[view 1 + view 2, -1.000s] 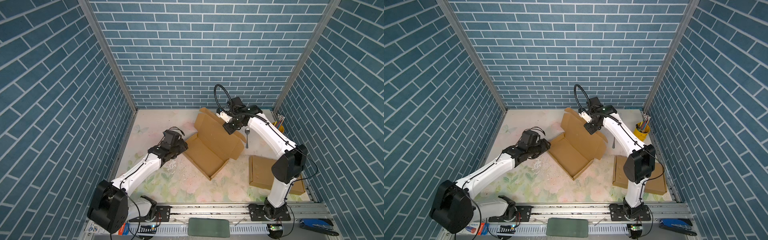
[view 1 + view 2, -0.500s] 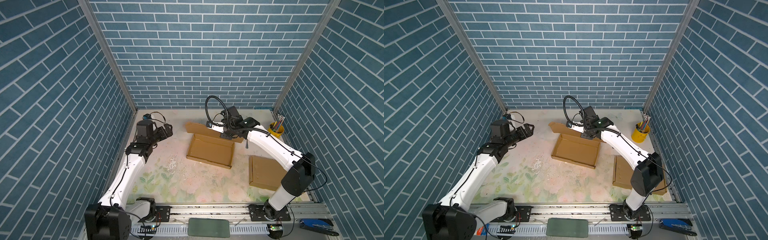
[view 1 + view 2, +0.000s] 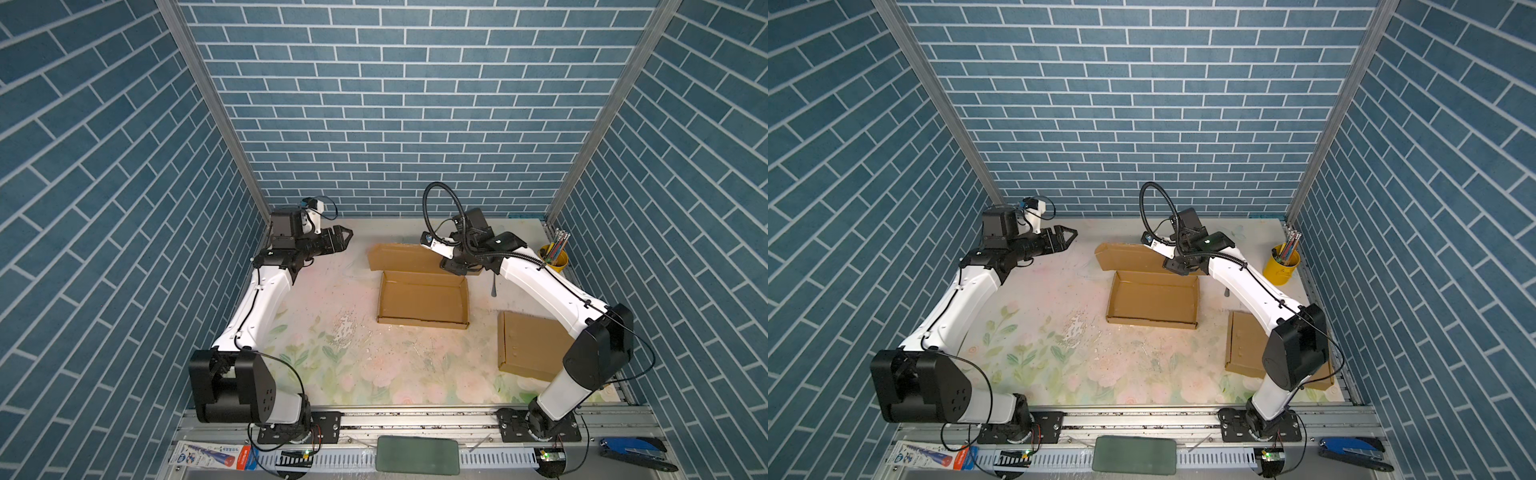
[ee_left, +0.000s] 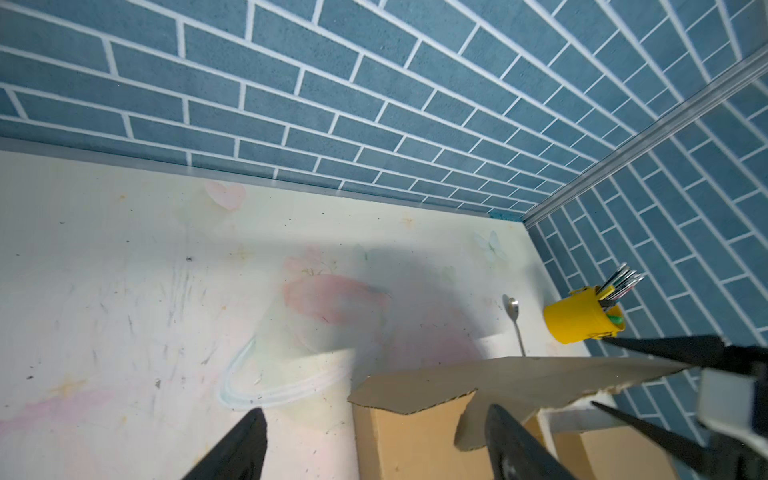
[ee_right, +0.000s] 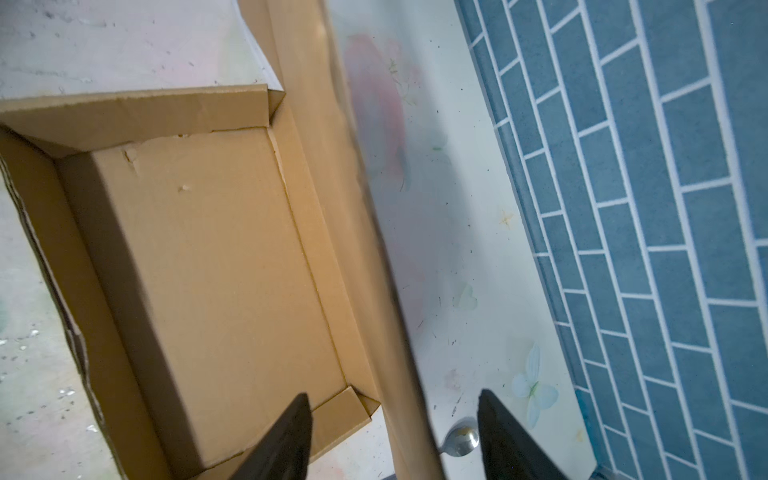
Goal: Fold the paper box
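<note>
- Left pincer (image 3: 345, 240) spread wide, empty, raised over the counter (image 3: 332, 365), well left of the paper box (image 3: 422, 299).
- Right pincer (image 5: 392, 395) spread, straddling the lid flap (image 5: 307, 62).

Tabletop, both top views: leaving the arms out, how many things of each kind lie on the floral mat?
Cardboard boxes: 2 (open box, closed box)
Yellow pen cup: 1
Spoon: 1
Total: 4
</note>
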